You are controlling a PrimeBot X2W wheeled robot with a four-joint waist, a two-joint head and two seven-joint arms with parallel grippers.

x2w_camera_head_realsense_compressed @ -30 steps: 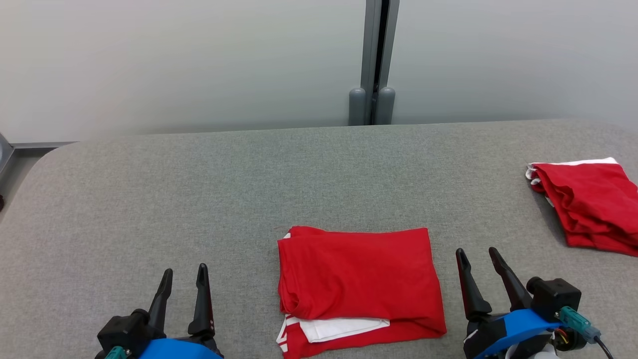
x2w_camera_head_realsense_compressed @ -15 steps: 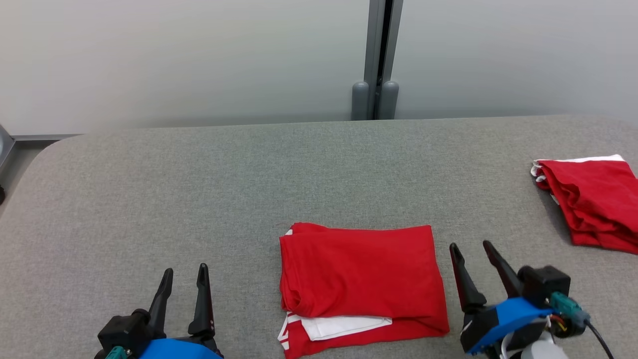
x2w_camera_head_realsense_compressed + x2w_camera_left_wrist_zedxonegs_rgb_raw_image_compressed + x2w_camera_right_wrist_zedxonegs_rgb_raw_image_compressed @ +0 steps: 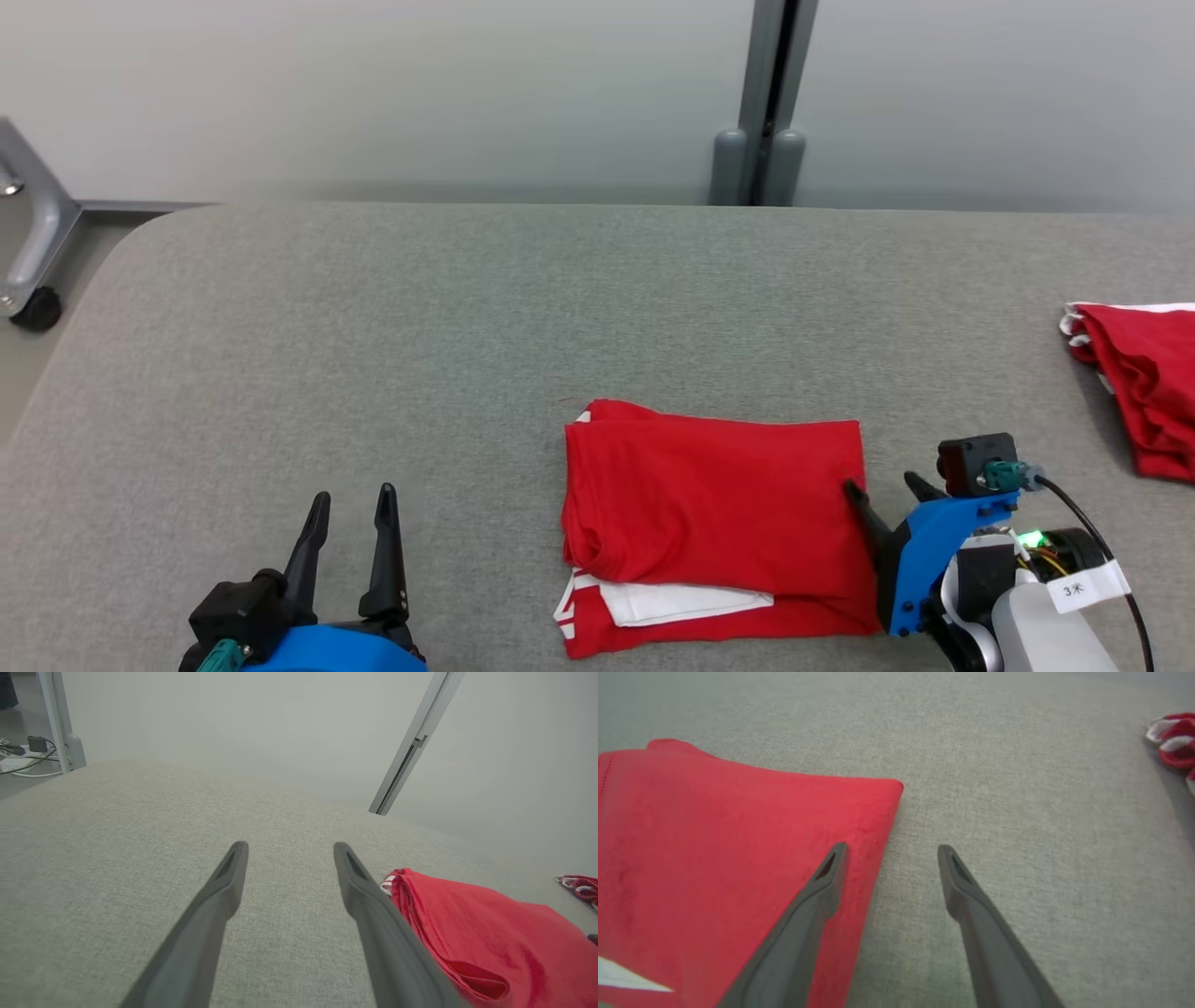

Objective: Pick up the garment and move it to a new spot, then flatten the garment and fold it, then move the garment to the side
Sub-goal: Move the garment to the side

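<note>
Garment point(image 3: 714, 523) lies folded at 6 o'clock on table point(image 3: 467, 327). Looks like the move-aside step. Right gripper point(image 3: 879, 483) wide open, empty, straddling its 3 o'clock edge. Left gripper point(image 3: 354, 493) open, empty, off at 9 o'clock. Next: pinch that edge through all layers.

Right gripper point(image 3: 879, 483) swung inward to garment point(image 3: 709, 504) right edge, one finger now over cloth.

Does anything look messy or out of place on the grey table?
Slightly: the folded red garment has a white layer poking out along its near edge, so the fold is uneven. Nothing spilled or damaged.
</note>
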